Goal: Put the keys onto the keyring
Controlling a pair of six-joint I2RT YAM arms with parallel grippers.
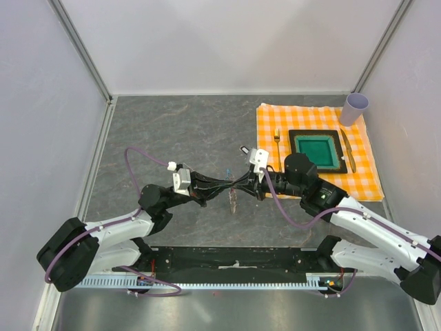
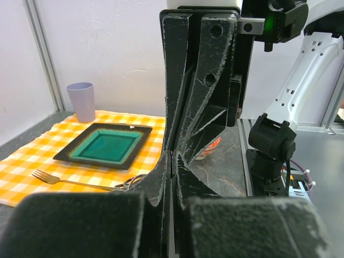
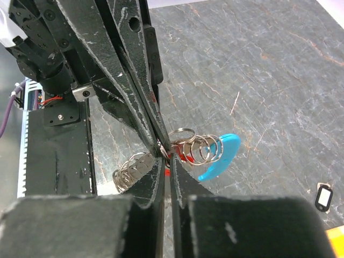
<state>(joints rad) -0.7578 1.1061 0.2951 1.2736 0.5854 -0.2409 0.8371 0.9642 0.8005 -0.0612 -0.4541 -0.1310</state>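
My two grippers meet tip to tip above the middle of the table. My right gripper (image 1: 247, 185) (image 3: 170, 161) is shut on the red-headed key (image 3: 185, 156). My left gripper (image 1: 224, 185) (image 2: 172, 158) is shut on the keyring's metal chain (image 3: 201, 148) right beside the key. The chain's loops hang on both sides of the fingers (image 3: 129, 169), and its curved blue plastic piece (image 3: 221, 156) dangles behind. In the top view the chain (image 1: 234, 201) hangs below the fingertips. The key's blade is hidden.
A small black-and-white fob (image 1: 244, 149) (image 3: 324, 197) lies on the table behind the grippers. At the right, an orange checked cloth (image 1: 358, 176) bears a green plate (image 1: 298, 136), a fork (image 1: 277, 141), a knife (image 1: 348, 150) and a lilac cup (image 1: 355, 108).
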